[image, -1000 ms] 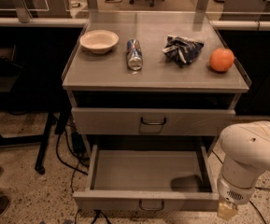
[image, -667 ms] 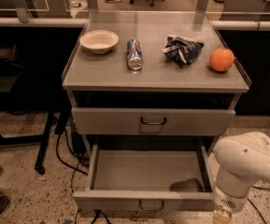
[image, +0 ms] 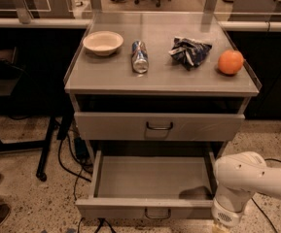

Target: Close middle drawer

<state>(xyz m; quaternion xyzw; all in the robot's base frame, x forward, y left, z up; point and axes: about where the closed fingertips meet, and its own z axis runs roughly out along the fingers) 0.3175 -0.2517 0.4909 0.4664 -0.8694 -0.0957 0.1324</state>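
The middle drawer (image: 149, 178) stands pulled far out beneath the counter (image: 162, 79). The gripper (image: 221, 228) hangs just beside the drawer's front right corner, mostly cut off by the lower edge. Whether it is open or closed cannot be told.

You've got a cabinet top (image: 159, 79) carrying bowl (image: 103, 42), can (image: 139, 56) lying down, crumpled bag (image: 190, 52), orange (image: 230, 62); gripper (image: 220, 228) low, bottom-right.
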